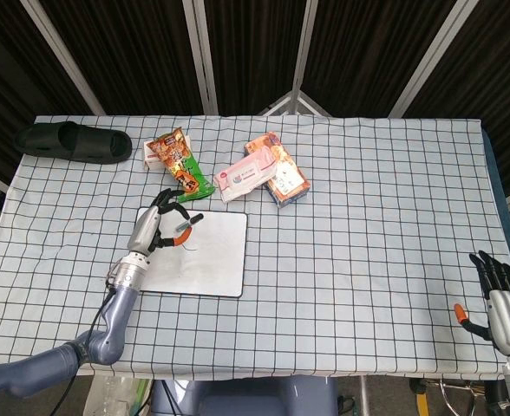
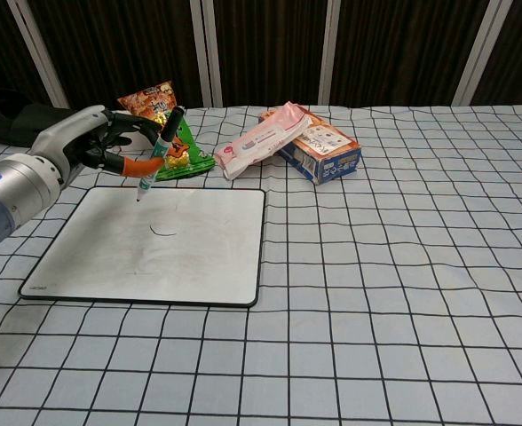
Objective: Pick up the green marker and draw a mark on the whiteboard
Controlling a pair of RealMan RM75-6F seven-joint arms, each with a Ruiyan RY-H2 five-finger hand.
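Head view: high, looking steeply down over the whole checked table point(image 1: 342, 225), far edge to near edge; chest view: low, close, looking across the table toward dark back panels; both share the whiteboard point(image 1: 205, 260) point(image 2: 199, 244) and the packets behind it.

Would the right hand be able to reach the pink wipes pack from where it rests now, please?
Probably not easily: the right hand sits open at the table's near right corner, while the pink wipes pack lies far across, and the orange-and-blue box stands between them.
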